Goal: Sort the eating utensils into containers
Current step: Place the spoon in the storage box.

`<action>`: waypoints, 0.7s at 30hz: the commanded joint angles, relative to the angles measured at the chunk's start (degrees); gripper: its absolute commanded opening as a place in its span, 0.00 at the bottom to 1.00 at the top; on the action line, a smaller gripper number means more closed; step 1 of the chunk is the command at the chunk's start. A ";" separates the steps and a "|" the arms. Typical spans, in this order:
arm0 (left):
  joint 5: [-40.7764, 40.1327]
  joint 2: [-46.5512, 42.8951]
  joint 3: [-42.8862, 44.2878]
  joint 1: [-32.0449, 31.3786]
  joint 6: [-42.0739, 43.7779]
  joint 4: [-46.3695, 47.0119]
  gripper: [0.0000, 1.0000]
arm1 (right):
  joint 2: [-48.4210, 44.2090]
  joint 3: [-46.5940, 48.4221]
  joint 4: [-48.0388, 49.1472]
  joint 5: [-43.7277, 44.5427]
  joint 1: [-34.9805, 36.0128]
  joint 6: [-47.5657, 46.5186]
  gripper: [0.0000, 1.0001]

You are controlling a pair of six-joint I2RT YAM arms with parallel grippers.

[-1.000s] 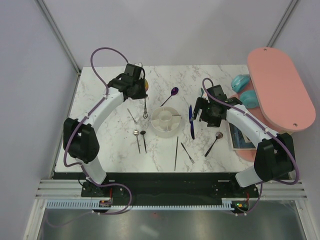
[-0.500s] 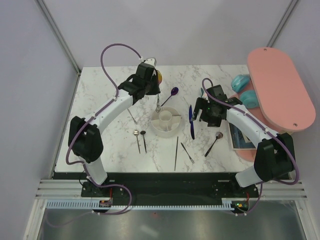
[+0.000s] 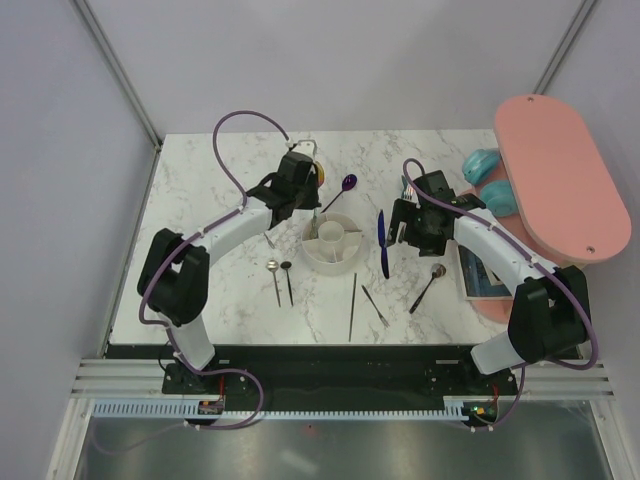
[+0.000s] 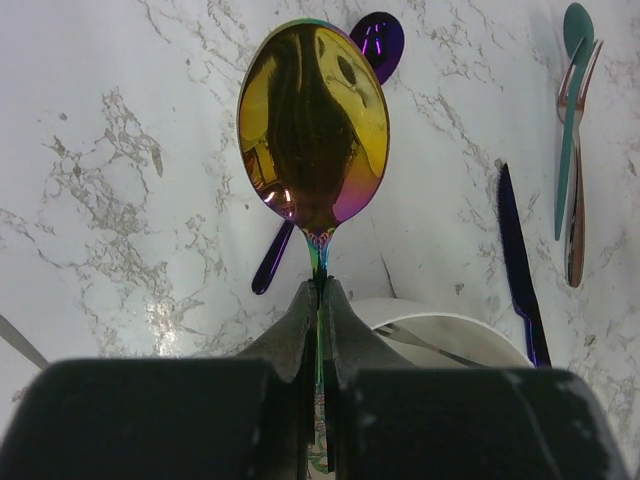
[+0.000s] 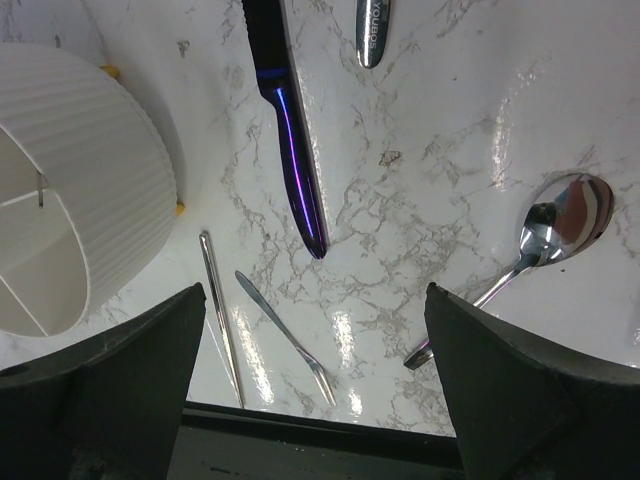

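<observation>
Left gripper swings in beside holder, clamped on gold spoon; right gripper spread, empty; most utensils unsorted on table.

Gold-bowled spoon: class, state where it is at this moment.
Left wrist view, centre: the gold-bowled spoon is clamped by its handle in the left gripper, overlapping the purple spoon, with the white holder at lower right.

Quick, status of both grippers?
Left gripper: closed on the gold spoon.
Right gripper: open, holding nothing.
</observation>
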 commanded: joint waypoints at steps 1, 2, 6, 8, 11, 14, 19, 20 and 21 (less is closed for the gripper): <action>-1.24 -1.34 -0.68 -1.54 3.68 5.78 0.02 | 0.72 2.26 -1.01 -0.47 -0.24 -1.17 0.98; -1.33 -2.04 -0.94 -1.89 3.85 5.69 0.02 | 0.99 2.35 -0.92 -0.47 -0.24 -1.09 0.98; -1.33 -3.89 -3.92 -2.51 4.03 5.33 0.02 | 1.95 2.53 -0.48 -0.73 -0.33 -0.65 0.98; -1.50 -4.68 -5.07 -2.77 3.94 5.25 0.02 | 2.04 2.53 0.13 -0.99 -0.33 -0.65 0.98; -2.21 -5.21 -7.01 -3.04 3.94 5.42 0.02 | 2.31 2.44 0.66 -1.08 -0.33 -0.65 0.98; -2.56 -6.43 -8.15 -3.21 3.85 5.34 0.02 | 2.57 2.53 0.93 -0.82 -0.24 -0.74 0.98; -2.65 -8.02 -8.94 -3.48 4.82 5.16 0.02 | 2.84 2.44 1.89 -0.73 -0.33 -0.91 0.98; -2.74 -8.19 -8.94 -3.48 5.08 5.07 0.02 | 2.84 2.35 2.07 -0.64 -0.33 -0.82 0.98; -2.65 -8.37 -9.03 -3.48 5.17 4.72 0.04 | 2.84 2.26 2.24 -0.64 -0.24 -0.91 0.98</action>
